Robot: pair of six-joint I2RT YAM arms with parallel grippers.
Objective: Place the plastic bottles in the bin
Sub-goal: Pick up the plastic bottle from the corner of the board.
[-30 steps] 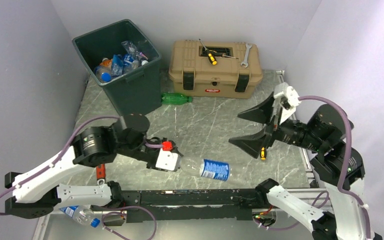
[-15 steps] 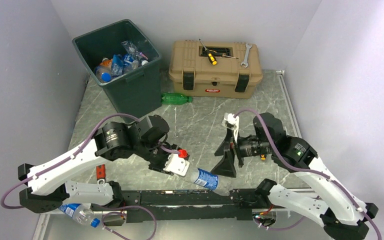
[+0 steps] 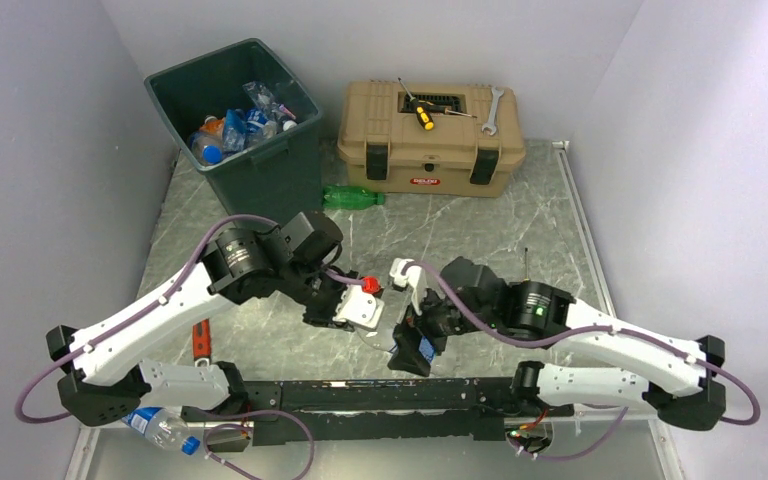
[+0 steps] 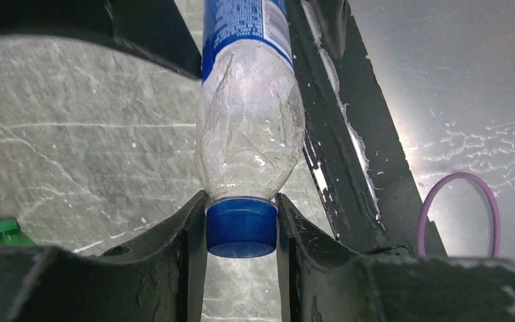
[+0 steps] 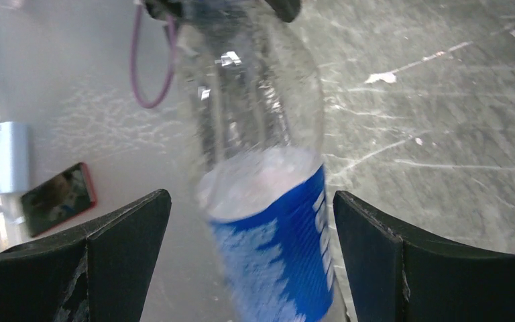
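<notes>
Looking down from above first, where is your bottle?

Near the middle of the front edge of the table, between my two hands. My left gripper has the blue-label bottle by its top end, and my right gripper is at its other end. The bin stands in the far left corner with other bottles inside. A green bottle lies just beside the bin, in front of the toolbox. Another clear bottle sits past the near left corner, by my base.

And the left wrist camera?

My fingers are closed on the blue cap, one on each side. The clear body beyond it is dented and crinkled.

The right wrist?

Jaws spread wide, one to each side of the label end, touching nothing.

How will it handle?

Light and empty, I'd judge, with thin slick walls that cave under a squeeze. The cap and neck are the stiff part, so that hold suits. Held by one end it may swing, and the labelled middle would make a fair second hold.
</notes>
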